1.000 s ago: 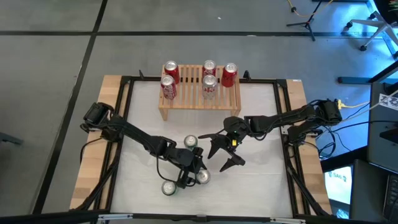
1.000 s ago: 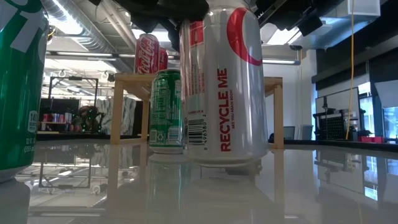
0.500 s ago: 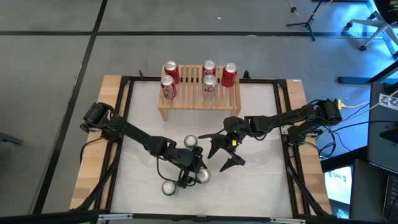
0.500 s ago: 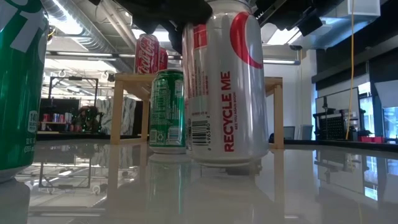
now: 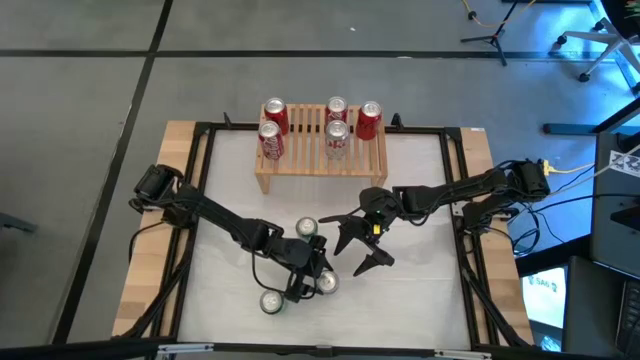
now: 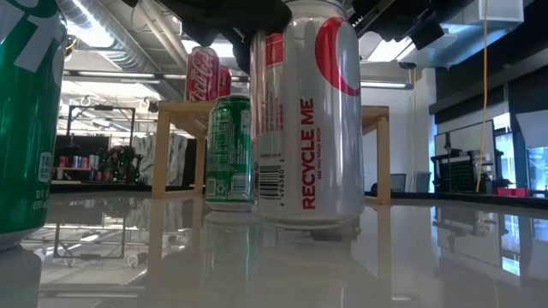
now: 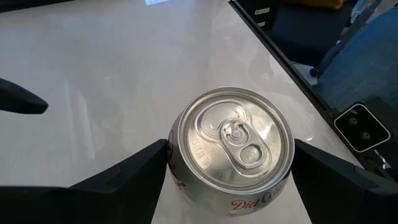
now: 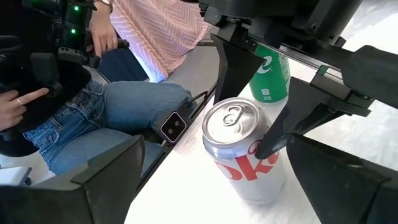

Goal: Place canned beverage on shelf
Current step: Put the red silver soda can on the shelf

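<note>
A silver Diet Coke can (image 7: pixel 231 146) stands at the table's near middle, between the two fingers of my left gripper (image 5: pixel 318 276); it also shows in the low view (image 6: pixel 308 120) and the right wrist view (image 8: pixel 245 155). My right gripper (image 5: pixel 362 250) hangs open and empty just right of it. One green can (image 5: pixel 307 228) stands behind the silver can and another (image 5: pixel 270 300) to its near left. The light-wood slatted shelf (image 5: pixel 320 160) stands on its legs at the far middle, with several red cans (image 5: pixel 272 140) upright on top. My left gripper pinches the silver can between its two fingers, one on each side of the upper wall just below the rim (image 7: pixel 174 163). The fingers slant down at it from above. The can stands upright, and its base (image 6: pixel 308 222) appears to rest on the table.
A black frame (image 5: pixel 455 200) borders the white table top. There is free room on the shelf's right end and on the table to the right. A seated person (image 8: pixel 112 93) with hands on a control device shows beyond the table's near edge.
The silver can has shifted slightly in my left gripper and stayed upright. Both arms have otherwise kept their places.
</note>
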### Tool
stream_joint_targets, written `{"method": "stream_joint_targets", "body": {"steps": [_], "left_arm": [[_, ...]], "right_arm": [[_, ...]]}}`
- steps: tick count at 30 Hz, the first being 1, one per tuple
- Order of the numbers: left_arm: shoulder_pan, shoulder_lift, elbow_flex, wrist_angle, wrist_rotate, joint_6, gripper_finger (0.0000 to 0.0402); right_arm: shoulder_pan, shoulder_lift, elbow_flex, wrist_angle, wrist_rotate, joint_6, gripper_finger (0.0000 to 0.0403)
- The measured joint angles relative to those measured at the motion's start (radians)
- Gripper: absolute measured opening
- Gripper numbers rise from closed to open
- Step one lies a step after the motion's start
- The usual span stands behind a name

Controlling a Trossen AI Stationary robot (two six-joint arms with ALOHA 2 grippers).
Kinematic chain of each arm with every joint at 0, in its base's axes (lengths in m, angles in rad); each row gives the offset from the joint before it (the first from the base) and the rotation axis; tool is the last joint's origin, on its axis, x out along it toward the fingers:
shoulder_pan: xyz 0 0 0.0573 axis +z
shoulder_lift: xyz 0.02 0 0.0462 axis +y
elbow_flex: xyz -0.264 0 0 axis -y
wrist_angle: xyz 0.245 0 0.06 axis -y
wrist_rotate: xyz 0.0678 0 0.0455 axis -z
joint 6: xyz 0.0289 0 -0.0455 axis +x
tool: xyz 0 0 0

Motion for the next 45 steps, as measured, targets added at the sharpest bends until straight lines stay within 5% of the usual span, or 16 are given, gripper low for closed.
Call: {"method": "stream_joint_targets", "body": {"steps": [13, 45], "left_arm": [[-0.001, -0.002, 0.002, 0.007, -0.019, 0.0, 0.0335], [-0.006, -0.007, 0.001, 0.083, -0.032, -0.057, 0.0336]], "right_arm": [[0.0, 0.0, 0.0, 0.0, 0.0, 0.0, 0.0386], [0.0, 0.0, 0.0, -0.003, 0.0, 0.001, 0.0386]]}}
